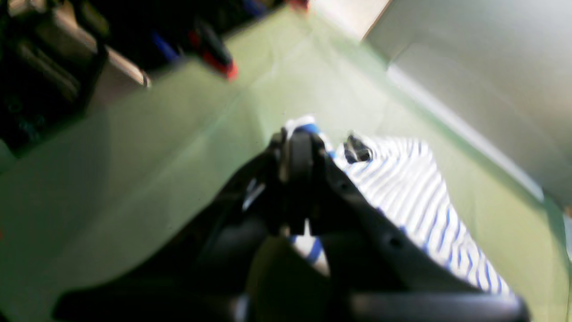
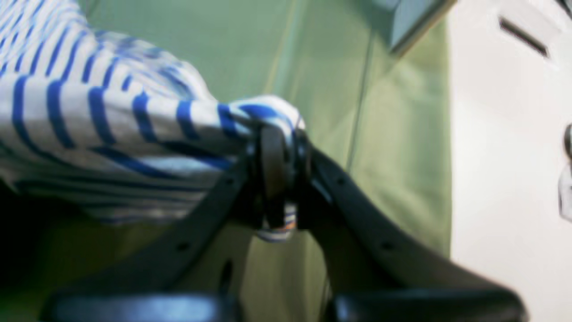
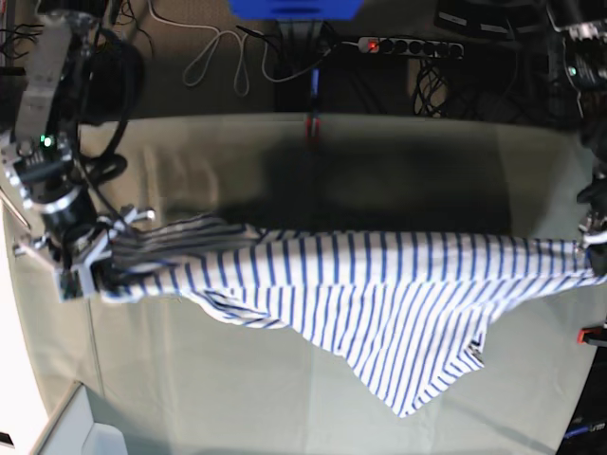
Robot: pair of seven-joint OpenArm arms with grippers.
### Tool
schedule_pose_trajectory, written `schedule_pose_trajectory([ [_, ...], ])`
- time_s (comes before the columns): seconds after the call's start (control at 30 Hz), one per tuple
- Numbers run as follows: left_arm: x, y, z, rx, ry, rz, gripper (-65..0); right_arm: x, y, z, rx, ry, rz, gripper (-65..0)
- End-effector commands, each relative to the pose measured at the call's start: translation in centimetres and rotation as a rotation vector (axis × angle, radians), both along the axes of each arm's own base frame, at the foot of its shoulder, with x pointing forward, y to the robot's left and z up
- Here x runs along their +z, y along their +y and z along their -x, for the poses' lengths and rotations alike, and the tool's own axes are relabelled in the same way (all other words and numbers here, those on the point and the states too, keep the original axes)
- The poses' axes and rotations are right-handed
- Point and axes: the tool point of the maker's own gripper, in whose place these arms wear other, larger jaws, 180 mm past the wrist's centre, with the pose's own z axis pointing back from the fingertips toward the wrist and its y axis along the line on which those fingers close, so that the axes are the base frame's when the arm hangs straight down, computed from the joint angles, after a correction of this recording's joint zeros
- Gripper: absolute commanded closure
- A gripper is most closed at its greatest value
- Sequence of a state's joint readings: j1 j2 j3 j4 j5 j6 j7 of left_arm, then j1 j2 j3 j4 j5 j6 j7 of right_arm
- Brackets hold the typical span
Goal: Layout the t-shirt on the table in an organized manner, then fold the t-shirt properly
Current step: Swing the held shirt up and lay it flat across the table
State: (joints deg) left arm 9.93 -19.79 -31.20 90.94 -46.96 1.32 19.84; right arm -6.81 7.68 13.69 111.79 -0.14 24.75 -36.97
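Both grippers were clamped on the t-shirt (image 3: 379, 294), one at each end. In the right wrist view, the right gripper (image 2: 279, 147) had its jaws closed tight on a bunched corner of striped fabric, a little tuft poking out below the fingertips and the rest of the cloth trailing away to the upper left above the table (image 2: 402, 156). In the left wrist view, blurred as it was, the left gripper (image 1: 297, 152) also stood clenched, with white and blue fabric showing just beyond the tips and again beneath them; the striped body of the shirt ran off to the lower right over the pale green cloth.

From the base camera, the right arm (image 3: 47, 142) came down from the upper left corner and bent toward the shirt's gathered left end, its wrist tilted outward. Part of the left arm (image 3: 593, 218) showed along the right edge, holding the opposite end.

Between them the t-shirt hung stretched in a long band across the middle of the table, its upper edge drawn nearly straight and its lower part sagging to a point toward the near side, casting a shadow on the cloth behind it. A power strip (image 3: 408, 45) and cables (image 3: 218, 52) lay on the floor beyond the far edge.
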Motion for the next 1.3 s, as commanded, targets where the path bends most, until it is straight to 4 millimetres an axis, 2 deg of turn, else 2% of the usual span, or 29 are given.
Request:
schedule_pose_trajectory([
  [0.0, 4.1, 0.1, -2.5, -0.020, -0.116, -0.030, 0.0, 2.4, 0.0, -1.7, 0.023, -0.082, 0.012, 0.0],
  [0.1, 6.8, -1.5, -7.5, -0.088, -0.151, 0.037, 0.0, 4.5, -0.7, -5.8, 0.018, -0.139, 0.006, 0.0],
  [0.2, 10.2, -3.6, -13.6, -0.159, -0.201, 0.100, 0.0, 6.4, -2.1, -11.1, 0.009, -0.161, -0.004, 0.0],
  [0.3, 14.6, -6.1, -19.4, -0.226, -0.247, 0.123, 0.0, 10.6, -3.6, -16.6, -0.007, -0.209, -0.022, 0.0],
  [0.37, 17.5, -7.5, -22.2, -0.266, -0.266, 0.121, 0.0, 13.5, -4.6, -19.4, -0.020, -0.241, -0.041, 0.0],
  [0.43, 20.8, -8.7, -24.5, -0.297, -0.289, 0.110, 0.0, 17.7, -5.3, -21.9, -0.031, -0.289, -0.065, 0.0],
  [0.57, 28.3, -9.8, -26.5, -0.330, -0.378, 0.076, 0.0, 26.8, -7.7, -24.3, -0.057, -0.425, -0.090, 0.0],
  [0.63, 33.1, -9.7, -26.9, -0.317, -0.467, 0.053, 0.0, 31.9, -7.9, -24.9, -0.045, -0.530, -0.116, 0.0],
  [0.73, 38.6, -10.4, -26.8, -0.319, -0.562, 0.001, 0.0, 37.8, -7.8, -24.7, -0.030, -0.647, -0.135, 0.0],
  [0.77, 40.0, -10.5, -26.5, -0.321, -0.588, -0.015, 0.0, 38.8, -7.8, -24.5, -0.029, -0.666, -0.133, 0.0],
  [0.83, 41.4, -10.6, -26.2, -0.323, -0.611, -0.024, 0.0, 40.1, -7.7, -23.8, -0.026, -0.703, -0.118, 0.0],
  [0.9, 41.5, -10.5, -26.2, -0.324, -0.610, -0.024, 0.0, 41.9, -7.5, -22.5, -0.028, -0.747, -0.092, 0.0],
  [0.93, 41.5, -10.5, -26.2, -0.324, -0.611, -0.025, 0.0, 41.8, -7.7, -21.8, -0.040, -0.744, -0.077, 0.0],
  [0.97, 41.2, -10.4, -26.1, -0.323, -0.606, -0.029, 0.0, 40.6, -7.7, -21.5, -0.045, -0.725, -0.061, 0.0],
  [1.0, 39.8, -10.0, -26.2, -0.318, -0.584, -0.034, 0.0, 39.6, -7.5, -21.0, -0.048, -0.714, -0.039, 0.0],
  [1.03, 38.1, -9.7, -25.9, -0.317, -0.563, -0.046, 0.0, 37.6, -7.5, -20.4, -0.053, -0.692, -0.013, 0.0],
  [1.1, 35.3, -10.2, -25.0, -0.334, -0.540, -0.082, 0.0, 32.8, -6.6, -18.9, -0.042, -0.642, 0.040, 0.0],
  [1.2, 27.9, -10.7, -24.0, -0.355, -0.436, -0.099, 0.0, 24.8, -5.1, -17.2, -0.011, -0.526, 0.068, 0.0],
  [1.27, 22.2, -11.2, -22.9, -0.372, -0.346, -0.094, 0.0, 18.1, -3.7, -15.4, 0.011, -0.410, 0.053, 0.0],
])
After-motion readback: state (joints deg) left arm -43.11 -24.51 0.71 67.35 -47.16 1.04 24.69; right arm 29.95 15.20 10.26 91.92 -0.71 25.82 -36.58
